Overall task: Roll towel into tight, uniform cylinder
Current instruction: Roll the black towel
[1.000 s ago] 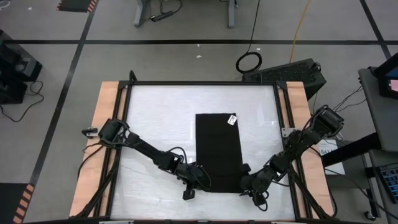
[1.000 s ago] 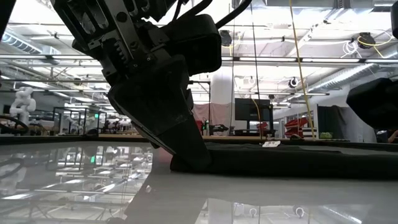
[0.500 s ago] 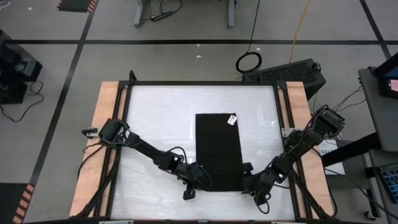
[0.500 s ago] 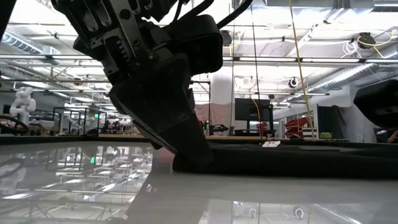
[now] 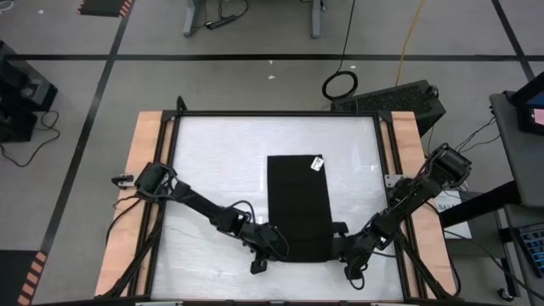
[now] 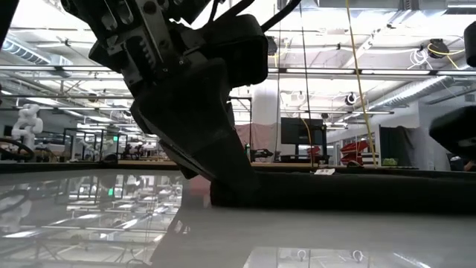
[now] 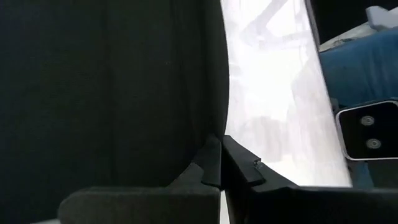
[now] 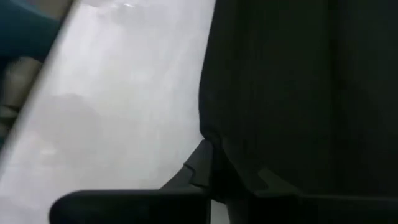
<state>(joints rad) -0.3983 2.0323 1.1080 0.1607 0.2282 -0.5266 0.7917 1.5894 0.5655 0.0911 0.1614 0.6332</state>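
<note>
The black towel (image 5: pixel 299 206) lies spread flat on the white tabletop (image 5: pixel 221 170), its long sides running near to far. A small white tag (image 5: pixel 318 161) sits at its far right corner. My left gripper (image 5: pixel 277 247) is shut at the towel's near left corner and fills the low view (image 6: pixel 232 195). My right gripper (image 5: pixel 337 247) is shut at the near right corner. In the low view it shows only as a dark shape at the right edge (image 6: pixel 455 130). My left gripper pinches the towel's left edge (image 7: pixel 213 132) close to the near corner, between its two fingers. The fingers slant down from the table's left. The cloth lies on the table, slack; how many layers are held does not show. My right gripper pinches the towel's right edge (image 8: pixel 207 138) close to the near corner, between its two fingers. The fingers slant down from the table's right. The cloth there rests on the table; how many layers are held does not show.
Bare white tabletop lies to the left (image 5: pixel 212 187) and right (image 5: pixel 357 187) of the towel and beyond its far end. Wooden strips (image 5: pixel 140 170) and a black frame (image 5: pixel 272 114) border the table.
My right gripper has tipped and rolled a little at the towel's near right corner. In the low view its dark shape has drawn back toward the picture's right edge. The towel lies as before.
</note>
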